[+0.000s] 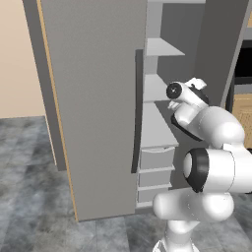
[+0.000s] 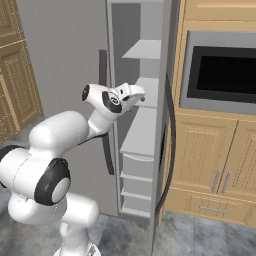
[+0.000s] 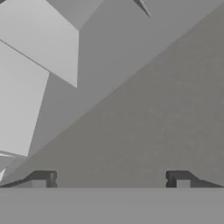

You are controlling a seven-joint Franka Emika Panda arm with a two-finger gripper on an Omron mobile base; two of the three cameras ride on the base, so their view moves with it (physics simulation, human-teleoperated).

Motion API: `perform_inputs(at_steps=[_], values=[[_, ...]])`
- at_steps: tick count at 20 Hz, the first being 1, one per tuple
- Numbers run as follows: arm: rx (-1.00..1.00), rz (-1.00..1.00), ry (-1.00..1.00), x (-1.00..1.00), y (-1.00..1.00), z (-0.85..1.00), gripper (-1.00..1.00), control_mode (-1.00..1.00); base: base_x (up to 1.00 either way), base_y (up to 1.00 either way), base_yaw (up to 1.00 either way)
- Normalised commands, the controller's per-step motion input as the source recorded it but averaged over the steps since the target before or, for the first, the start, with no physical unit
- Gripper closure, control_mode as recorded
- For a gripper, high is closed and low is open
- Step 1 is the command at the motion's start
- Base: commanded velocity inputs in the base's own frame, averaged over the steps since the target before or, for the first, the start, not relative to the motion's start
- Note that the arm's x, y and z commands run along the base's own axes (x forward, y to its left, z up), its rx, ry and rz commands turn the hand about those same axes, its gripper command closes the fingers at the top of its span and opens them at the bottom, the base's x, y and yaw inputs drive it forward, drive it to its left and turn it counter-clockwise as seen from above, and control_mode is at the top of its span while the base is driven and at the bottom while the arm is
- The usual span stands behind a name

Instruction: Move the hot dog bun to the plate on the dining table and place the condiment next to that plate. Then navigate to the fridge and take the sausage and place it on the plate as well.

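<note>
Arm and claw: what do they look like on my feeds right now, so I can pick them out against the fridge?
The arm is glossy white, built of rounded, bulbous segments with black rings and caps at the joints. The claw ends in two small, dark grey, blocky fingertips. No cables are visible, but the dark wrist parts have small pale markings.

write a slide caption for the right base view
White arm reaches its open gripper into the open grey fridge at a pale inner shelf.

Even, soft, shadeless rendered light is falling everywhere; the tall plain grey fridge (image 1: 98, 98) is showing flat, glare-free surfaces, its pale inner shelves (image 2: 145, 50) brighter, edges slightly blurry.
</note>
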Motion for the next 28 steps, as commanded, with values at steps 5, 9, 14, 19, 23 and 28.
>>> perform_inputs(at_steps=[5, 9, 14, 19, 23, 28], values=[[0.14, 0.01, 0.00, 0.00, 1.00, -0.11, -1.00, -1.00, 0.00, 0.00, 0.00], [0.24, 0.03, 0.04, 0.05, 0.99, -0.11, -1.00, -1.00, 0.00, 0.00, 0.00], [0.26, 0.08, 0.08, 0.13, 0.95, -0.07, -1.00, -1.00, 0.00, 0.00, 0.00], [0.18, 0.03, -0.02, 0.30, 0.65, 0.00, -1.00, -1.00, 0.00, 0.00, 0.00], [0.05, 0.02, -0.22, 0.23, 0.04, 0.00, -1.00, -1.00, 0.00, 0.00, 0.00], [0.12, 0.03, -0.17, 0.38, 0.00, 0.00, -1.00, -1.00, 0.00, 0.00, 0.00]])
